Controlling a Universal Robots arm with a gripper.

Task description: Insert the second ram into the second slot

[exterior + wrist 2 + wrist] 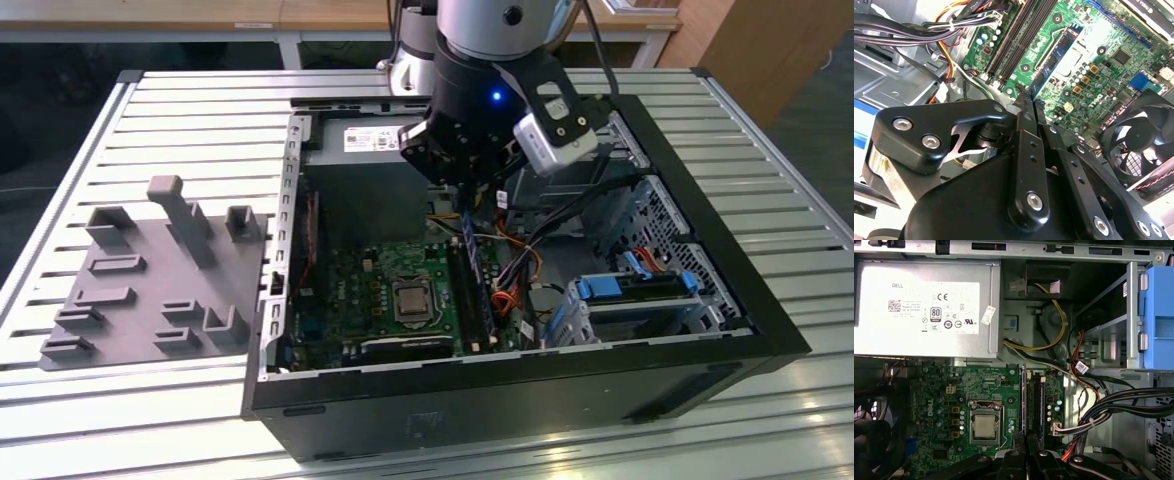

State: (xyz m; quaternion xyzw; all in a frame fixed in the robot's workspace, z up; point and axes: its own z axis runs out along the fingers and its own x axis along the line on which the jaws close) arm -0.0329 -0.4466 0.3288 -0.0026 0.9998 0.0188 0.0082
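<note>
Second ram (1056, 59) — clamped edge-on in the narrowed pincer (1024, 101) (above the motherboard (934, 385)).

The bench (134, 110) is ribbed bare metal with a dull silver sheen. The computer case (534, 395) looks like matt black painted metal. The fixture plate (147, 290) looks like matt grey plastic. The motherboard (939, 390) is glossy green circuit board; the second ram (1054, 59) is blue board with dark matt chips. The gripper (1023, 102) is smooth satin-black with shiny screw heads. The drive-bay latch (1160, 315) is bright blue plastic.
</note>
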